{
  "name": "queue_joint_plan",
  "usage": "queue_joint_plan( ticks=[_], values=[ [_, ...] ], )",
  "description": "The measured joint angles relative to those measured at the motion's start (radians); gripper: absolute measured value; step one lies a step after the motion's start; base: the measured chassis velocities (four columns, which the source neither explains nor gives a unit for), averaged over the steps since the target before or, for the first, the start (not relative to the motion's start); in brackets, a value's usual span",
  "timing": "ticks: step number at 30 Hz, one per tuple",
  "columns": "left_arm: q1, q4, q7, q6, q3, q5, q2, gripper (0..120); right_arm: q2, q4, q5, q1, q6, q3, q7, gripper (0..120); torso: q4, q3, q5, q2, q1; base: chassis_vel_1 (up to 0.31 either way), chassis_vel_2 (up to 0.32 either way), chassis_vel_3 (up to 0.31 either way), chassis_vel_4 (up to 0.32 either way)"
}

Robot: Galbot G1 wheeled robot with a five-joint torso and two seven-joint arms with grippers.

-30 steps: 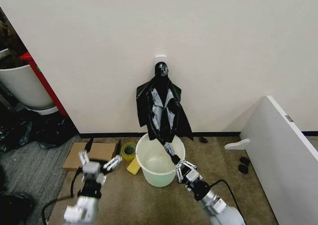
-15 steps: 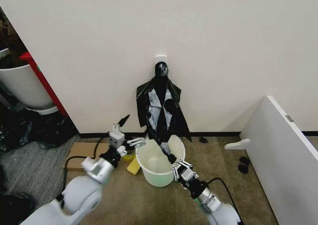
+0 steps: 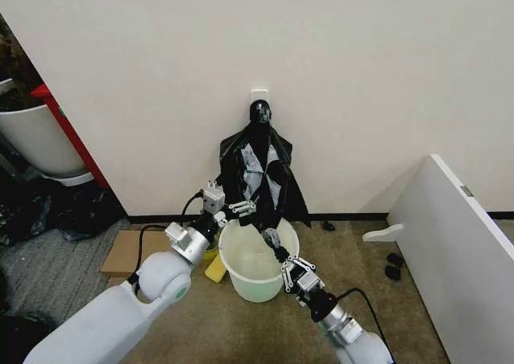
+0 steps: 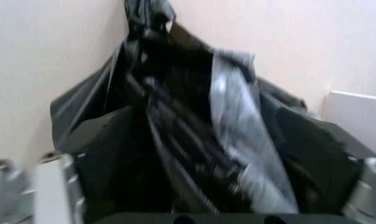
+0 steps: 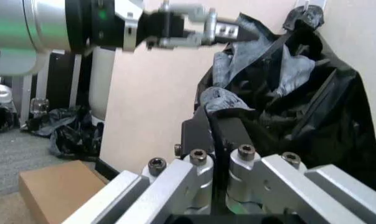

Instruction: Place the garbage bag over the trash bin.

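Left gripper [image 3: 229, 209], jaws apart, has advanced to the garbage bag [image 3: 257, 175]; right gripper [image 3: 287, 263] apparently pinches its tail.

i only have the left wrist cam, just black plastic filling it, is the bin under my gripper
Observer: Nearly. The left gripper is open beside the hanging bunch of black bags, just above the far left rim of the trash bin.
Operator: whats the bunch hanging from
Observer: Its knotted top hangs from a white wall hook.
Operator: wheres the other arm
Observer: The right gripper is at the bin's near right rim, shut on a tail of black plastic that droops from the bunch into the bin.
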Motion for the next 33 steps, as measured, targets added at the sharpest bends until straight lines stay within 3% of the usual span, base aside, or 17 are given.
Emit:
queue_joint_plan(
  ticks=[6,7,12,15,18,24,30,33],
  values=[
    [-0.006,0.035,-0.01,0.001,0.009,-0.001,-0.018,72,-0.001,0.001,0.0,0.001,0.001,0.005,-0.001,0,0.0002,0.0,0.0,0.0,0.0,0.0,0.0,0.0,0.0],
    [-0.003,0.04,-0.01,-0.002,0.009,0.001,-0.025,63,-0.003,0.009,0.0,-0.002,-0.001,0.005,-0.002,0,0.0002,0.0,0.0,0.0,0.0,0.0,0.0,0.0,0.0],
    [0.006,0.041,-0.009,-0.014,0.007,0.008,-0.041,48,-0.006,0.019,0.004,-0.01,-0.004,0.001,-0.001,0,0.0,0.0,0.0,0.0,0.0,0.0,0.0,0.0,0.0],
    [0.013,0.037,-0.008,-0.02,0.001,0.018,-0.047,32,-0.007,0.014,0.003,-0.005,-0.004,-0.001,-0.001,0,0.0001,0.0,0.0,0.0,0.0,0.0,0.0,0.0,0.0],
    [0.013,0.038,-0.008,-0.02,0.001,0.018,-0.047,30,-0.008,0.012,0.003,-0.005,-0.004,-0.002,-0.001,0,0.0001,0.0,0.0,0.0,0.0,0.0,0.0,0.0,0.0],
    [-0.002,0.057,-0.017,-0.02,-0.003,0.01,-0.063,0,-0.011,0.008,0.005,-0.006,-0.002,-0.001,0.001,0,0.0001,0.0,0.0,0.0,0.0,0.0,0.0,0.0,0.0],
    [0.029,0.035,-0.03,-0.021,-0.049,-0.008,-0.066,0,-0.021,0.057,0.05,-0.029,-0.015,0.008,-0.023,0,0.0002,0.0,0.0001,0.0,0.0,0.0,0.0,0.0,0.0],
    [0.043,0.027,-0.035,-0.023,-0.063,-0.013,-0.067,0,-0.031,0.109,0.064,-0.056,-0.032,0.018,-0.044,10,0.0002,0.0,0.0,0.0,0.0,0.0,0.0,0.0,0.0]
  ],
)
